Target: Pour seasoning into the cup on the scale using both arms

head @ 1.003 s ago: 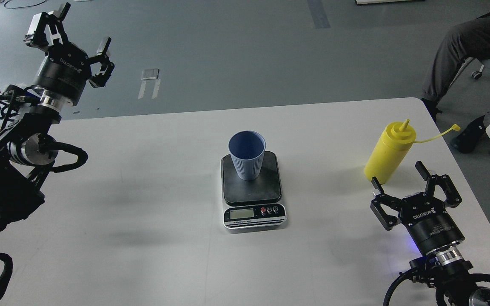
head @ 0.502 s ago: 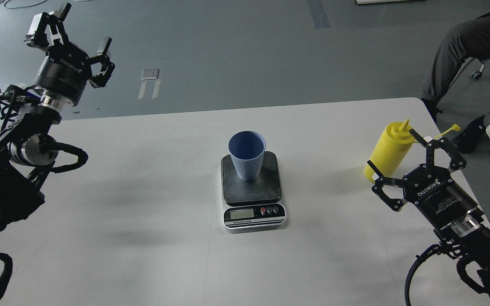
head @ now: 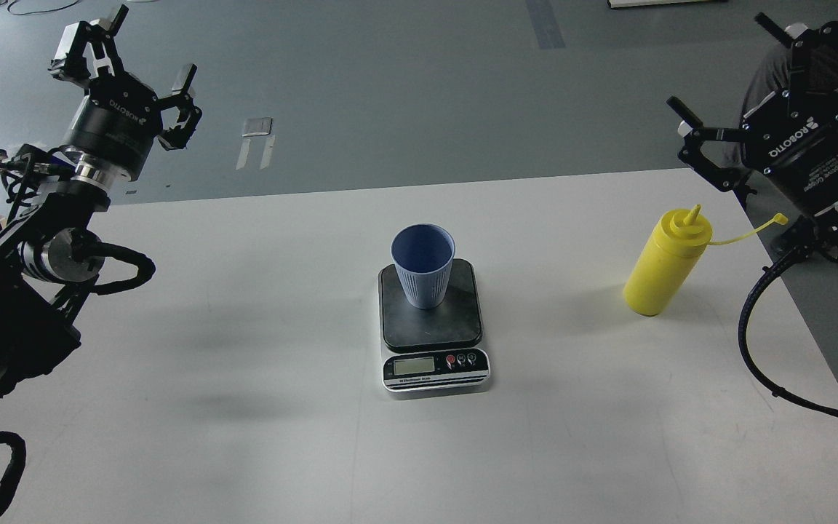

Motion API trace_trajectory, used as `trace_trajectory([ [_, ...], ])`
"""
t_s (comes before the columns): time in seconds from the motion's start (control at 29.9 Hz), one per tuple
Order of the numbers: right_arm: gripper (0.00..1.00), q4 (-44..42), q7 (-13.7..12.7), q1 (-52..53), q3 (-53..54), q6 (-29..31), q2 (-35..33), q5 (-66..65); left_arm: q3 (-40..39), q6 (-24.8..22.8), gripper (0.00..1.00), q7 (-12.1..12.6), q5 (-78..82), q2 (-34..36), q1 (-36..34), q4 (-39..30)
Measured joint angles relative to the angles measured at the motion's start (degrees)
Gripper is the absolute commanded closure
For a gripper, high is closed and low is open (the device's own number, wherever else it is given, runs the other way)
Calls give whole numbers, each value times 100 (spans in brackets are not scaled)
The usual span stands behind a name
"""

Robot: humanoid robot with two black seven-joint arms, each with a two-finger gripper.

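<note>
The light blue ribbed cup (head: 423, 266) stands upright on the black platform of the scale (head: 397, 331) at the table's middle. The yellow seasoning bottle (head: 663, 266) stands upright at the right, its cap strap (head: 750, 229) trailing right. My right gripper (head: 721, 69) is open and empty, raised high above and behind the bottle, apart from it. My left gripper (head: 150, 47) is open and empty, raised at the far left beyond the table's back edge.
The white table (head: 244, 364) ends at the right just past the bottle. A seated person's legs (head: 775, 80) are behind the right gripper. A black cable (head: 753, 349) loops from the right arm over the table's right edge.
My right gripper has risen sharply from low beside the bottle to high above and behind it, staying open. The left arm has barely moved. The bottle and cup have not moved.
</note>
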Motion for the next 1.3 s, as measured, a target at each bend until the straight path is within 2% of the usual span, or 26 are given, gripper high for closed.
trace_trajectory([
  [0.23,0,-1177,0,1305,-637,0,59,3,-4,0,2,0,7,6,-20,3],
  [0.43,1,-1872,1,2093,-1001,-10,498,-13,-9,0,2,0,34,15,-122,16],
  [0.54,1,-2114,3,2348,-1119,-225,799,-109,-9,0,2,0,35,2,-248,43],
  [0.8,1,-2637,5,2463,-1163,-508,1415,-676,-10,0,2,0,44,-62,-460,99],
  [1.3,0,-2784,76,2537,-1132,-492,1533,-1595,-3,0,2,0,45,-285,-524,89],
])
